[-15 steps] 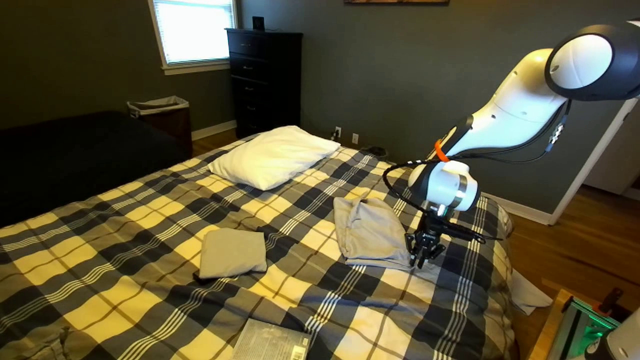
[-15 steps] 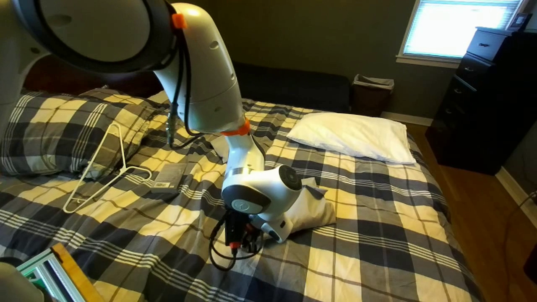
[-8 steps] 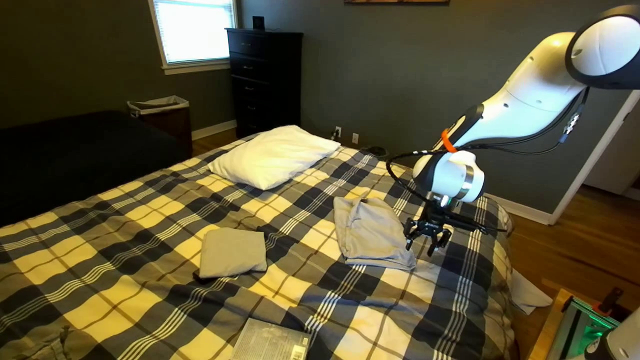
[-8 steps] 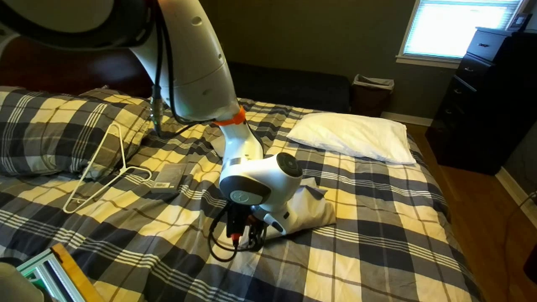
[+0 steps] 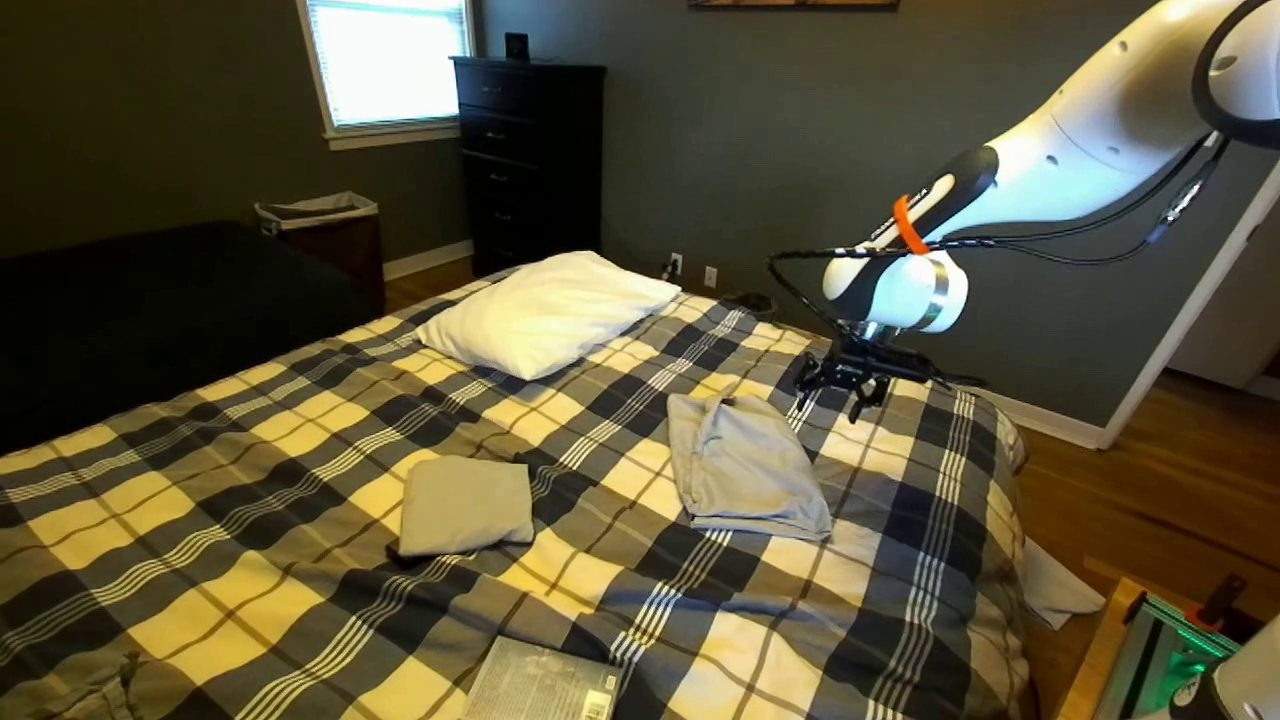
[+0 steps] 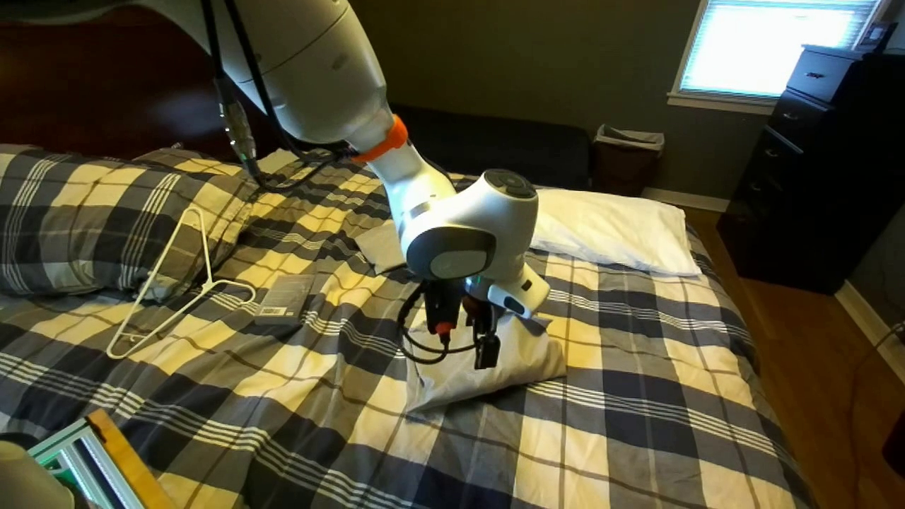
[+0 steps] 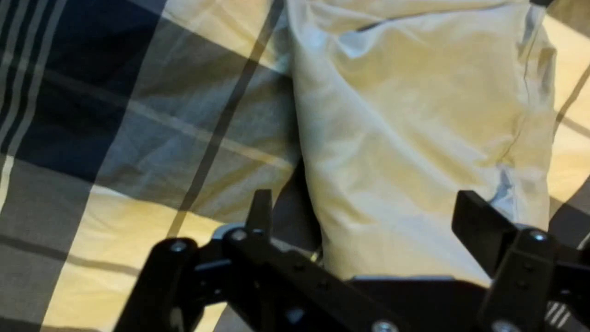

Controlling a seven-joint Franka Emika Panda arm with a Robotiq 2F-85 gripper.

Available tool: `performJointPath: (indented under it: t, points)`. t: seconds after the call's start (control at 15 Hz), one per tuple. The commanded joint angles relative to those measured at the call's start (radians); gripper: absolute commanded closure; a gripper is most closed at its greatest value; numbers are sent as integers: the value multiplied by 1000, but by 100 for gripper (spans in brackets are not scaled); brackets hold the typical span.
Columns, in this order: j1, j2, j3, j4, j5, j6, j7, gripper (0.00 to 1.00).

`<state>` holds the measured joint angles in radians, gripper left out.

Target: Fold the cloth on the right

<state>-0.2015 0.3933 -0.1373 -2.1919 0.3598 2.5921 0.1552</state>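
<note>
The cloth (image 5: 748,470) is a pale grey-beige sheet, lying doubled over in a rough rectangle on the plaid bed. Loose creases run across it, and a small peak of fabric sticks up at its far end. My gripper (image 5: 829,408) hangs in the air above the bed beside the cloth in that exterior view, its fingers spread. From the wrist, the cloth (image 7: 405,129) fills the space beyond and below the widely parted gripper (image 7: 364,196), and nothing is held between the pads. In an exterior view the gripper (image 6: 486,353) partly covers the cloth (image 6: 527,364).
A smaller folded square cloth (image 5: 466,507) lies farther along the bed, with a white pillow (image 5: 545,315) toward the back. A flat case (image 5: 545,685) and a white hanger (image 6: 205,286) rest on the cover. A wood-edged frame (image 6: 124,452) stands at the bedside.
The fingers, close together at the cloth's corner a second ago, have spread apart. The gripper has lifted up and away from that corner, while the cloth stays lying where it was.
</note>
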Motion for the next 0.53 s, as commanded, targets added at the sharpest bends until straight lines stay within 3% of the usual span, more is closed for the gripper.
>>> performJointPath:
  t: [0.0, 0.13, 0.47]
  points:
    - [102, 197, -79, 232, -172, -46, 240, 0]
    - [124, 302, -91, 347, -217, -105, 303, 0]
    - [75, 549, -48, 622, -174, -205, 289, 0]
